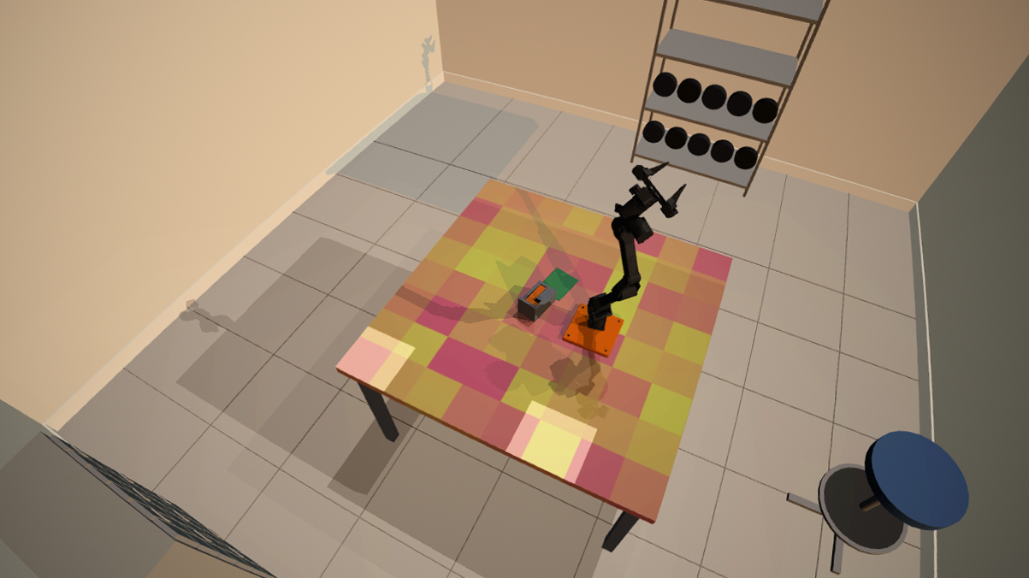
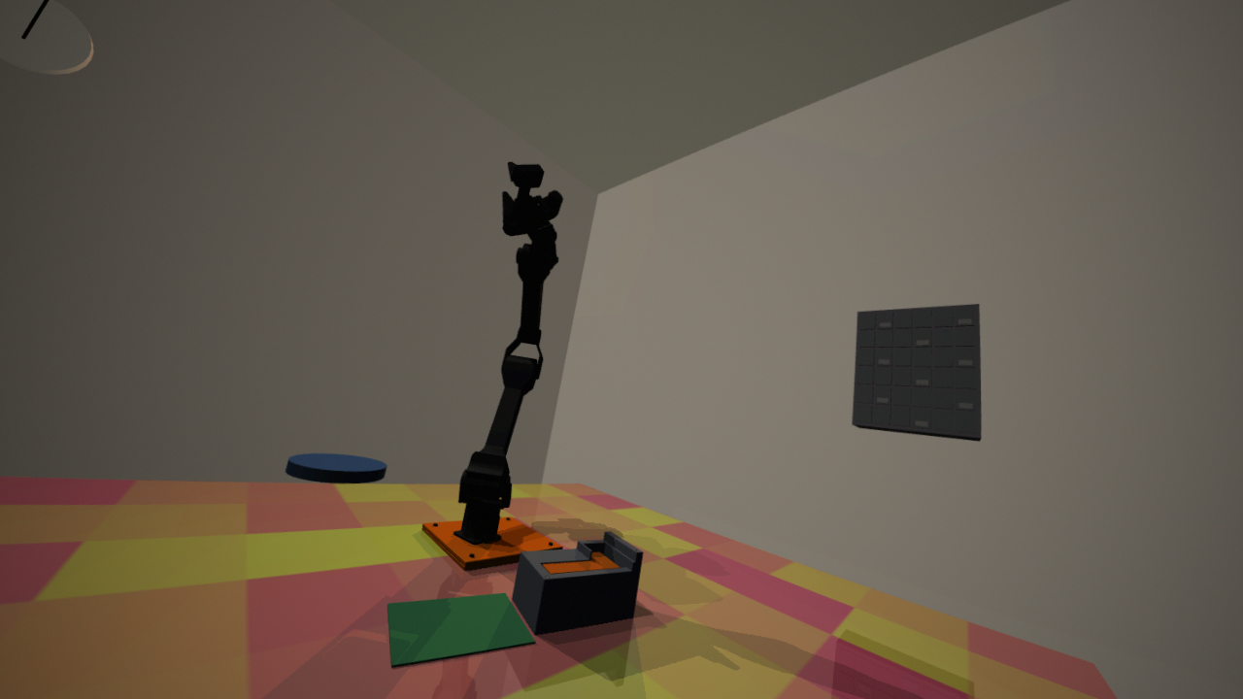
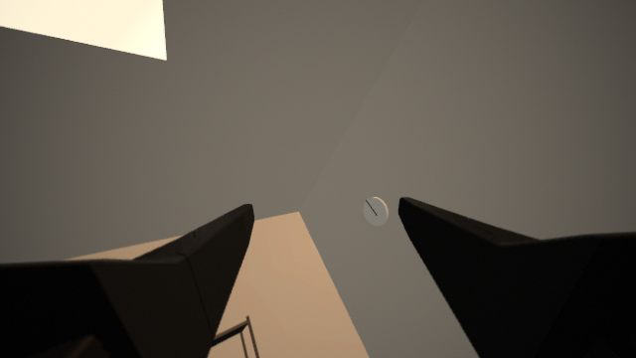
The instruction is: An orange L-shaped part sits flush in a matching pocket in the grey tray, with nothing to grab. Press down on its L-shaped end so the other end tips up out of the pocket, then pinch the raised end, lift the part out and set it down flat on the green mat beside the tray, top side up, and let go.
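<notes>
Spread claw (image 3: 325, 206) fingers, ceiling lamp (image 3: 376, 211) between

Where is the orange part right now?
Exterior view: the orange part lies in the grey tray, right of the green mat, before the arm's base plate.

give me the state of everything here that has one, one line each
hand: open, holding nothing, raised high and pointing up, far from the tray
orange L-shaped part: lying in the pocket, untouched
grey tray: upright on the table, beside the mat, part inside
green mat: flat on the table, nothing on it
arm: stretched nearly upright from its orange base plate
</notes>
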Robot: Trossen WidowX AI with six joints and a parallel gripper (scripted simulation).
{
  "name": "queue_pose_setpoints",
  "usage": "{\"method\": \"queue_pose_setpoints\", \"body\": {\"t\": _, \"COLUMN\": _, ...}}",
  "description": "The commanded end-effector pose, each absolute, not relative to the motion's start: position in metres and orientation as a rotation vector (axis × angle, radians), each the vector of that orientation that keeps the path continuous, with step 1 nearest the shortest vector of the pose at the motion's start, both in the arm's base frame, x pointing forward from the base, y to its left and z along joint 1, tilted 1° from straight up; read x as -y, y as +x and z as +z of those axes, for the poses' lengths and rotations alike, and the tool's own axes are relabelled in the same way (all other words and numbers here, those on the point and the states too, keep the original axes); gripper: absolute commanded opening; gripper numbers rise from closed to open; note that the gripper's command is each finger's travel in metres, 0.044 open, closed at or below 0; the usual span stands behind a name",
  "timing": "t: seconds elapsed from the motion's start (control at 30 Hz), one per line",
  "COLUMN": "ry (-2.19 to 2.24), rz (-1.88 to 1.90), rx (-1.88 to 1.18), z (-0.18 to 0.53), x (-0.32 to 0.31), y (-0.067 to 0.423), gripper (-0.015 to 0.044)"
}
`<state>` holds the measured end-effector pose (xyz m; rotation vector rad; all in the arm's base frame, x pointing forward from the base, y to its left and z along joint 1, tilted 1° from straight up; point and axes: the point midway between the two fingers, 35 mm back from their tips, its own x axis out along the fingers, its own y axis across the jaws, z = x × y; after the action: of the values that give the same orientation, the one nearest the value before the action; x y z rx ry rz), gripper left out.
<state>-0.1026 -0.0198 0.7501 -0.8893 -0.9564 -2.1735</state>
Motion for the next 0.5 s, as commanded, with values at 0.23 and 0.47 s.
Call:
{"method": "queue_pose_setpoints", "body": {"t": 0.23, "ry": -0.859, "rz": -1.868, "rx": 0.797, "z": 0.753, "x": 0.100, "y": -0.025, "gripper": 0.0190}}
{"method": "queue_pose_setpoints", "body": {"t": 0.47, "ry": -0.804, "rz": -1.550, "rx": 0.628, "z": 0.727, "x": 0.160, "y": 0.073, "gripper": 0.0180}}
